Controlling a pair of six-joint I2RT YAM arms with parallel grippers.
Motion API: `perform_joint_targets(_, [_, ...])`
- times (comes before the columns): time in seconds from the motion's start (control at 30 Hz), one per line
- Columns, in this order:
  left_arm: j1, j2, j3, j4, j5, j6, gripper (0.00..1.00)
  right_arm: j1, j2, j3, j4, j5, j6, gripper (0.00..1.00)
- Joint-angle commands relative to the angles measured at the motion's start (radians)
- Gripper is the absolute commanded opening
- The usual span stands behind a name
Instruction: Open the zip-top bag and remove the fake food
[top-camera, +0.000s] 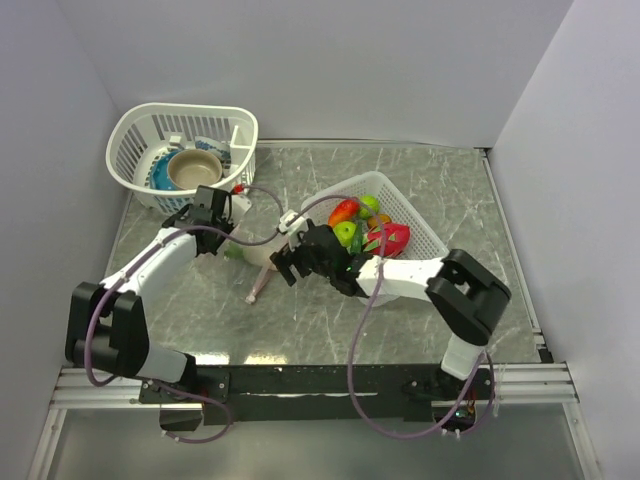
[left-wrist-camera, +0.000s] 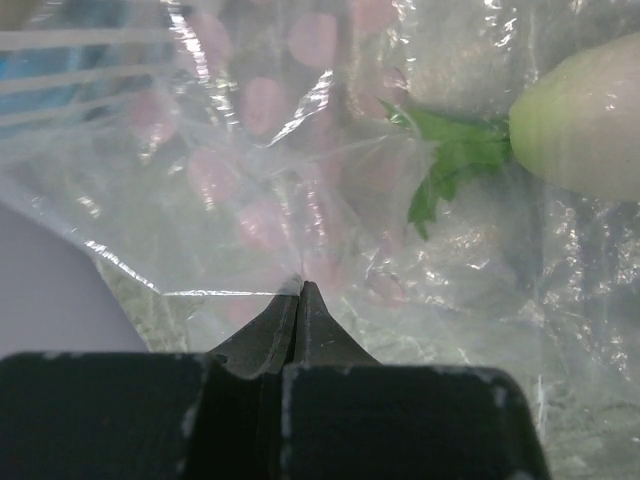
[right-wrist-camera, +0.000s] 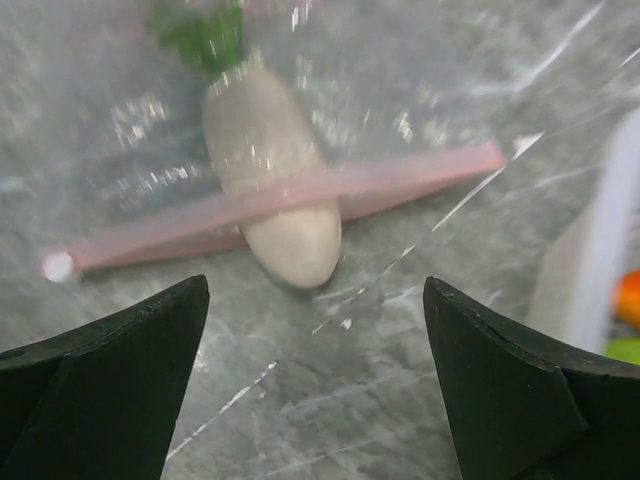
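Note:
The clear zip-top bag (top-camera: 256, 252) lies on the table between both grippers, its pink zip strip (right-wrist-camera: 280, 200) facing my right gripper. My left gripper (left-wrist-camera: 300, 287) is shut on the bag's clear film at the far end; in the top view it (top-camera: 222, 224) sits at the bag's left. A white radish with green leaves (right-wrist-camera: 270, 185) lies inside the bag, its tip poking out past the zip strip; it also shows in the left wrist view (left-wrist-camera: 580, 105). My right gripper (right-wrist-camera: 315, 380) is open and empty, just short of the radish tip. Other fake food (top-camera: 346, 232) lies in a white basket.
The white basket (top-camera: 420, 232) with the bright fruits stands tilted right of centre, close behind my right wrist. A second white basket (top-camera: 140, 125) at the back left holds a tan bowl (top-camera: 192, 168) on a blue plate. Walls close the table's sides.

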Motion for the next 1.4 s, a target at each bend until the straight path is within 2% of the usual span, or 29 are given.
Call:
perform_joint_targets(0.0, [0.003,0.034,-0.035,0.074,-0.012,0.009,0.01,-0.006,0.072,0.065,0.024,-0.081,-0.017,0.95])
perform_joint_targets(0.33, [0.003,0.051,-0.058,0.093,-0.008,0.015,0.01,-0.003,0.216,0.177,-0.002,-0.1,-0.038,0.92])
perform_joint_targets(0.6, [0.003,0.034,-0.066,0.085,-0.018,0.027,0.01,-0.005,0.293,0.224,-0.022,-0.089,-0.052,0.86])
perform_joint_targets(0.7, [0.003,0.028,-0.07,0.088,-0.018,0.026,0.01,-0.005,0.294,0.214,-0.016,-0.093,-0.04,0.82])
perform_joint_targets(0.8, [0.003,0.026,-0.072,0.085,-0.015,0.021,0.01,-0.006,0.291,0.205,-0.016,-0.083,-0.032,0.68])
perform_joint_targets(0.83, [0.003,0.025,-0.072,0.085,-0.018,0.02,0.01,-0.006,0.273,0.2,-0.018,-0.081,-0.029,0.6])
perform_joint_targets(0.9, [0.005,0.019,-0.085,0.096,-0.028,0.024,0.01,-0.005,0.236,0.167,-0.015,-0.064,-0.017,0.54])
perform_joint_targets(0.93, [0.006,0.017,-0.092,0.101,-0.031,0.027,0.01,-0.002,0.186,0.152,-0.012,-0.06,-0.005,0.45])
perform_joint_targets(1.0, [0.026,0.014,-0.107,0.116,-0.015,0.026,0.01,-0.001,0.132,0.103,-0.025,-0.054,0.006,0.38])
perform_joint_targets(1.3, [0.08,0.008,-0.136,0.131,0.009,0.012,0.01,0.025,-0.262,-0.15,-0.134,0.043,0.104,0.4])
perform_joint_targets(1.37, [0.082,0.003,-0.135,0.124,0.012,0.004,0.01,0.025,-0.368,-0.186,-0.154,0.104,0.113,0.39])
